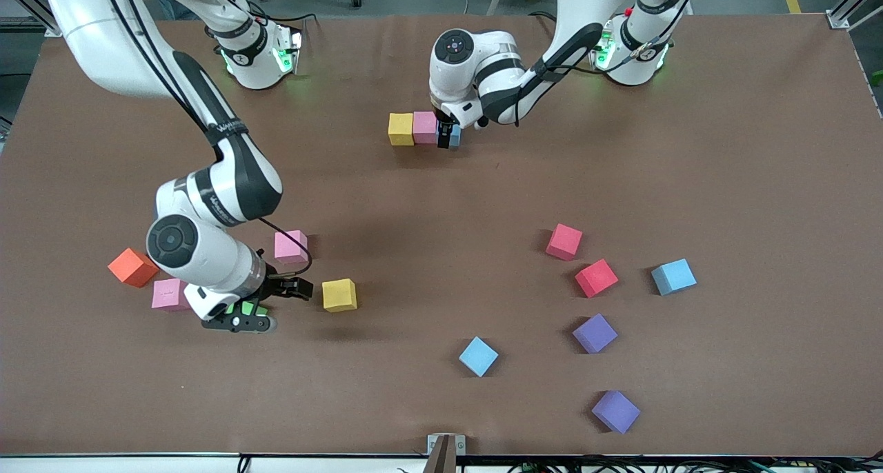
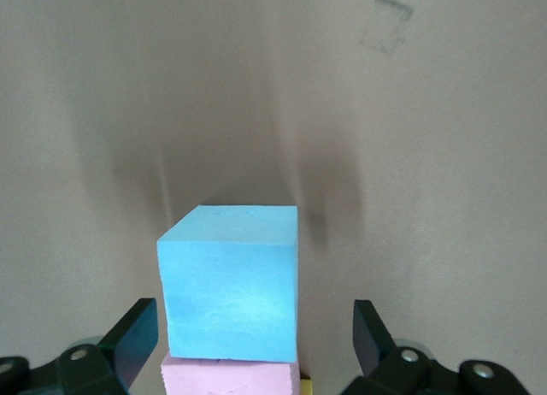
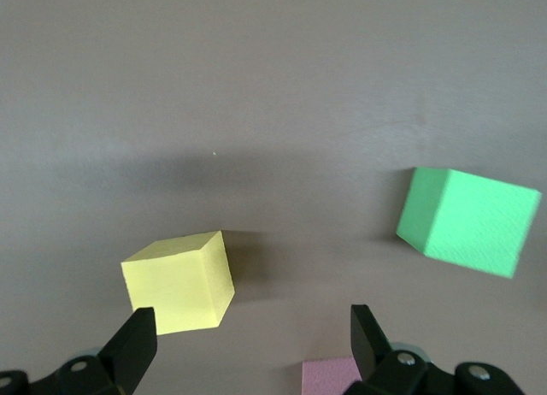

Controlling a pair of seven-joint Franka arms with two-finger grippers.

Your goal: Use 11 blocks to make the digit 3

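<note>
Our right gripper (image 3: 248,344) hangs high between the small yellow foam cube (image 3: 179,282) and the green foam cube (image 3: 466,220), near the front. Its fingers are wide open and empty, well above both cubes. Our left gripper (image 2: 252,325) has fingers wide open around the light blue foam cube (image 2: 231,292), not squeezing it. That cube sits on the tabletop (image 1: 414,252), touching the pink foam cube (image 2: 231,380) in the far row. A crooked lift could push the row.

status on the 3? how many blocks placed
Done: top row looks laid, a yellow block, a pink block and a light blue block side by side. In hand: nothing gripped; the left hand is open around that blue one, the right hand is open over a green block. Left: the rest of the 3, with eleven loose blocks scattered nearer the front camera.
</note>
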